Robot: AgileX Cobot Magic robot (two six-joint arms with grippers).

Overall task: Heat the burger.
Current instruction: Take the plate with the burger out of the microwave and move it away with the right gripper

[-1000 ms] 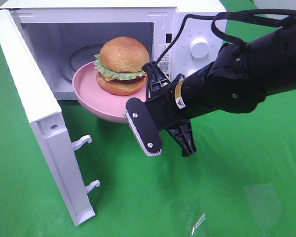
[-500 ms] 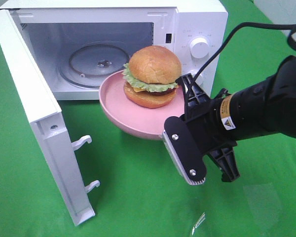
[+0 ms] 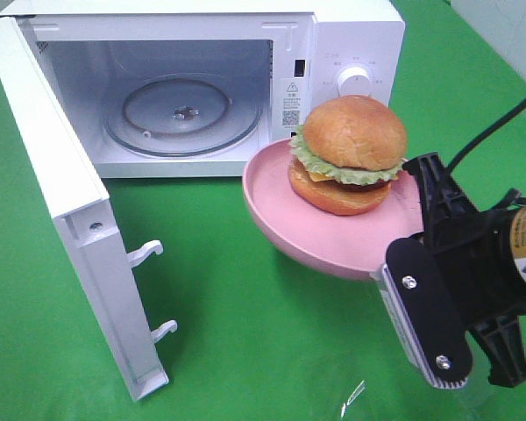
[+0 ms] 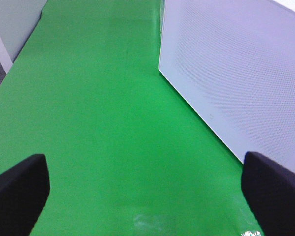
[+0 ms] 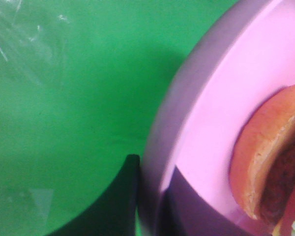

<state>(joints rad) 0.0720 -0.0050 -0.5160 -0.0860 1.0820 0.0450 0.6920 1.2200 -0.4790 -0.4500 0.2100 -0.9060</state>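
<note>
The burger [image 3: 348,154] sits upright on a pink plate [image 3: 280,206], top bun up, its layers stacked straight; being round, it has no clear long axis. The plate hangs in the air just in front of the microwave [image 3: 351,35], beside the control knob [image 3: 354,80], tilted slightly. The right gripper [image 3: 421,263] is clamped onto the plate's near rim. The microwave door [image 3: 66,219] stands wide open, and inside only the glass turntable [image 3: 182,114] shows. The left gripper [image 4: 147,189] hangs spread wide over the green cloth [image 4: 98,108], holding nothing, close to the microwave's side.
</note>
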